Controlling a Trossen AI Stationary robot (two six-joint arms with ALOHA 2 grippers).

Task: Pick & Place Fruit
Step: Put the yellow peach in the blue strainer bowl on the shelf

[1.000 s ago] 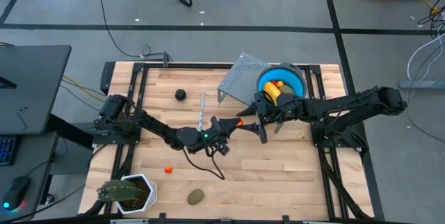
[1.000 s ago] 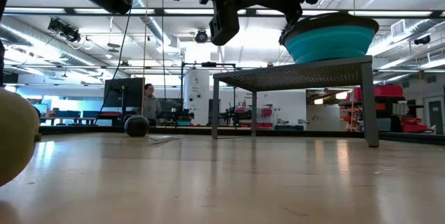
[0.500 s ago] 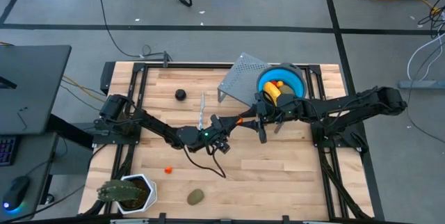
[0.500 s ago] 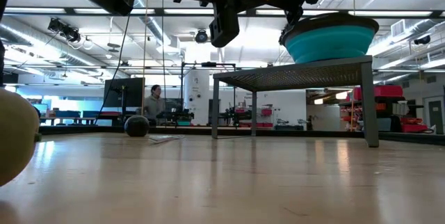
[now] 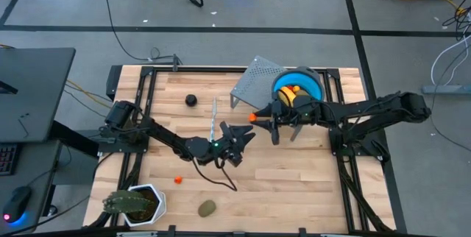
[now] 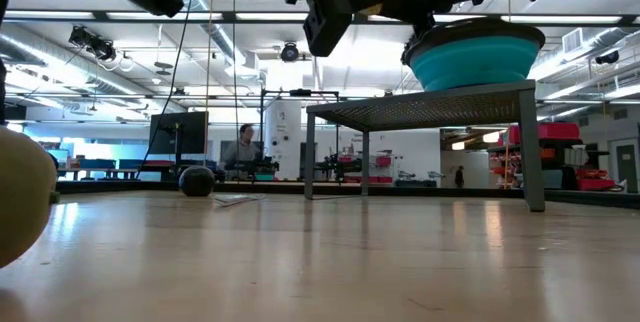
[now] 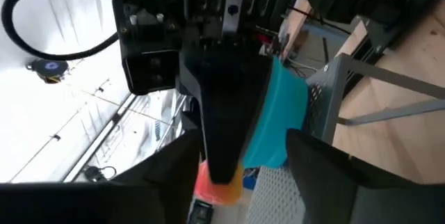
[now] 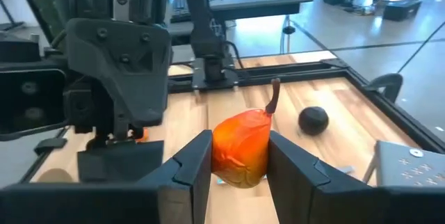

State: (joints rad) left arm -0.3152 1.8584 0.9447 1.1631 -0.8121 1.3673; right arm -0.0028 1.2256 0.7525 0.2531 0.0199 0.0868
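An orange-red pear-shaped toy fruit (image 8: 240, 156) with a brown stem hangs above mid-table, and my right gripper (image 5: 260, 118) is shut on it. My left gripper (image 5: 245, 132) stands open just on the table's left side of it, its fingers (image 7: 316, 168) apart on either side and clear of the fruit (image 7: 221, 186). A dark round fruit (image 5: 190, 99) lies at the far left. An olive oval (image 5: 207, 207) and a tiny orange-red bit (image 5: 177, 180) lie near the front edge. A blue bowl (image 5: 312, 89) holds a yellow piece (image 5: 287, 98) and orange bits. My right gripper pinches the pear's fat body by its two sides (image 8: 221, 153) between its two fingers. The fingers come in about level from the table's right. The fruit is lifted clear of the table, stem end uppermost.
The bowl sits on a perforated metal stand (image 5: 254, 82) at the far right, well above the tabletop in the low view (image 6: 430, 110). A thin pale-blue stick (image 5: 213, 114) lies mid-table. A green plant in a white pot (image 5: 137, 203) stands at the front left corner.
My left gripper has opened, let go of the orange-red fruit and rolled about its own axis, staying in place. The fruit now stays in my right gripper, still clear of the table, and has swung slightly toward the far edge.
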